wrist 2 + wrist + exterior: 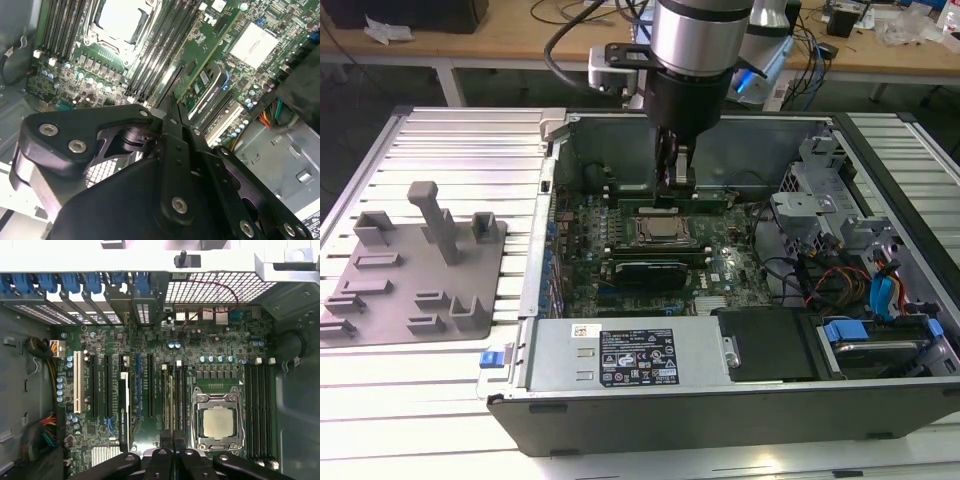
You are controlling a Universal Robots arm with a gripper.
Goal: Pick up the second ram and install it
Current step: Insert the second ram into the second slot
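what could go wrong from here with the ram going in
1. The gripper is well above the memory slots right beside the CPU socket. If the second ram, the green stick under it, is not square to its slot, pressing could jam or bend it.
2. The slots are tightly packed, so a small sideways slip might knock a neighbouring slot or the socket frame.
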